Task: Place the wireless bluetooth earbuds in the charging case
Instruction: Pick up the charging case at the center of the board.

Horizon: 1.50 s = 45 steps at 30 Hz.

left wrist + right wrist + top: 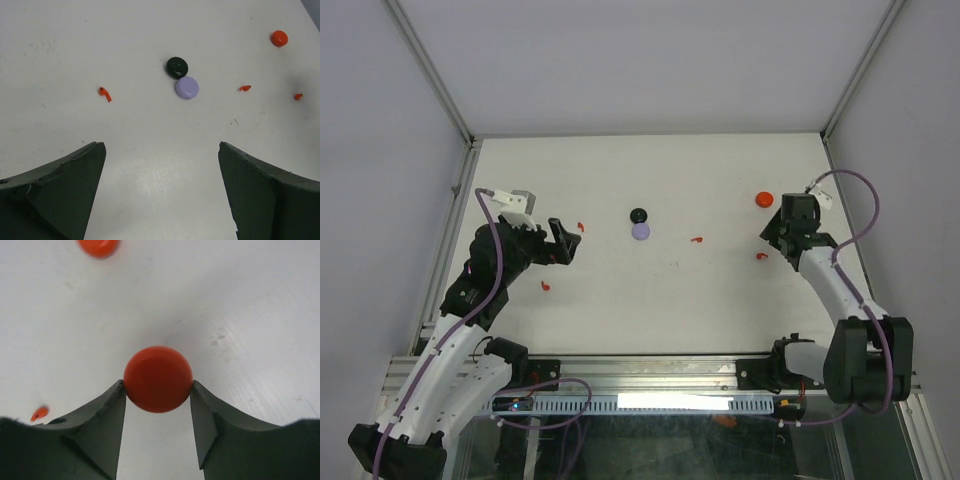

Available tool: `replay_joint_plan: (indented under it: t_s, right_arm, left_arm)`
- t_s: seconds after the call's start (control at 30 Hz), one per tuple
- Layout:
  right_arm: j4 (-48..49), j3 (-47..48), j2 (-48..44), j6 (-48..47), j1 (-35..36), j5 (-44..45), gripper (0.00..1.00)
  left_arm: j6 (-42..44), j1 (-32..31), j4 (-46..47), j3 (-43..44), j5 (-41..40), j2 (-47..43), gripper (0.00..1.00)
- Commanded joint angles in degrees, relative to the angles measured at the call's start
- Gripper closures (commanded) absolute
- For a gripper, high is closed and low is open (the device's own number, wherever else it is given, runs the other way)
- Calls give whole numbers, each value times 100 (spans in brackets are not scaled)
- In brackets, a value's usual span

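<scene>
Right gripper (158, 390) clamped on red round case (158, 378); left gripper (162, 150) spread wide, holding nothing; red earbuds (696, 240) lie scattered on table (620, 300) (keep grip level, lift gently).

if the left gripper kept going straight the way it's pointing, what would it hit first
Probably the lavender disc, lying on the table touching the black disc; both sit roughly centred ahead of the open left gripper. Depth is hard to judge, so it may meet bare tabletop first.
</scene>
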Motion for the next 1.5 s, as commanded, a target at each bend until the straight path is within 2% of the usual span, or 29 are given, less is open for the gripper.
replay_joint_plan:
  t_s: [0.0, 0.2, 0.4, 0.53, 0.73, 0.9, 1.07, 1.37, 1.47]
  right_arm:
    - [458, -234, -699, -43, 801, -183, 52]
    - [912, -520, -1329, -73, 2022, -222, 52]
    - [1943, -883, -1527, -52, 3095, -293, 52]
    - [2827, -1098, -1479, -172, 3893, -211, 52]
    - [3857, -1118, -1175, -475, 4737, -98, 52]
    - [4507, -1141, -879, -725, 5226, -144, 51]
    - [5022, -1236, -737, -1032, 5533, -271, 51]
    - [5581, -1323, -523, -1398, 5847, -601, 51]
    - [5620, -1282, -394, -1428, 5894, -578, 51]
  left_arm:
    - [-350, 55, 496, 67, 737, 17, 1]
    - [-1155, 54, 981, -71, 1419, 96, 1]
    - [-1902, 53, 1786, -519, 1761, 184, 1]
    - [-2474, -3, 2774, -879, 2249, 301, 8]
    - [-2750, -508, 3565, -1161, 2002, 575, 12]
    - [-2775, -1261, 4222, -1376, 1176, 768, 13]
    - [-2964, -1567, 5128, -1723, 931, 1093, 15]
    - [-3137, -1886, 6110, -1875, 760, 1738, 28]
    - [-3178, -1945, 6375, -1918, 754, 1890, 38]
